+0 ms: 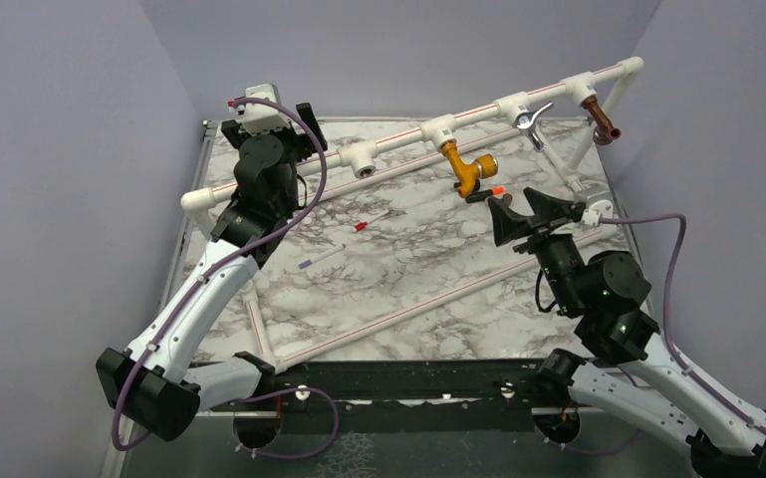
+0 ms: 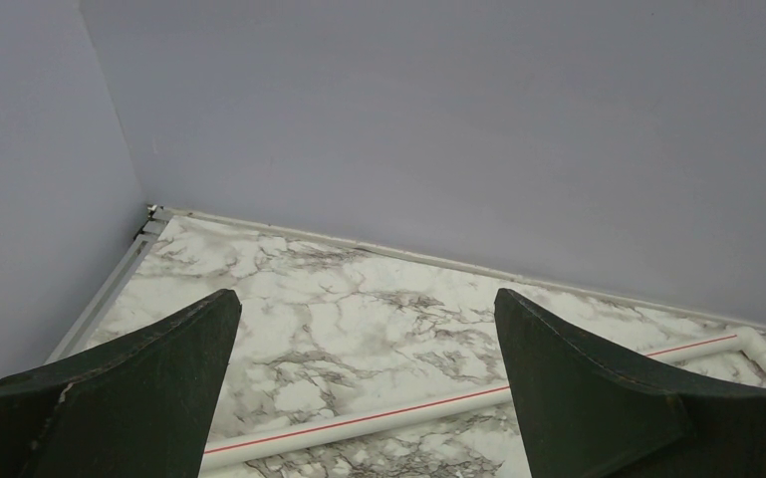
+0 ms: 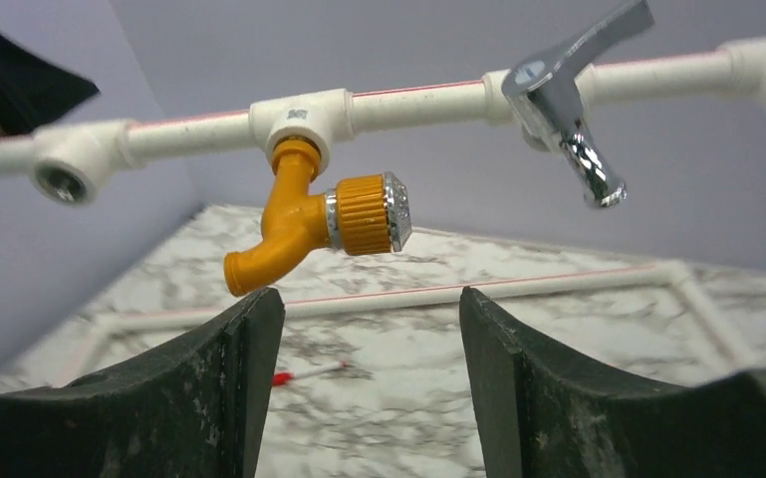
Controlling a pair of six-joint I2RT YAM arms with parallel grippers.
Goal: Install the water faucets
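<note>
So three of the faucets are already hanging off the raised white pipe (image 1: pixel 398 144) that runs along the far side of the desk (image 1: pixel 388 259). The yellow faucet (image 3: pixel 309 224) is near the middle, the chrome faucet (image 3: pixel 568 110) is next along, and the copper faucet (image 1: pixel 603 124) is up by the far right corner. The black faucet (image 1: pixel 486 194) with the orange tip lies on the desk just under the yellow one. I'd guess it's the last to go in, since the fitting (image 1: pixel 364 159) further left has a bare hole facing out. The right hand (image 3: pixel 369 299) is raised high above the desk, fingers partly spread with nothing between them, so it looks free for a pick. The left hand (image 2: pixel 367 299) is spread wide and empty over the far left corner, probably just parked out of the way. A thin red-tipped stick (image 1: pixel 359 227) lies mid-desk, apart from everything.
</note>
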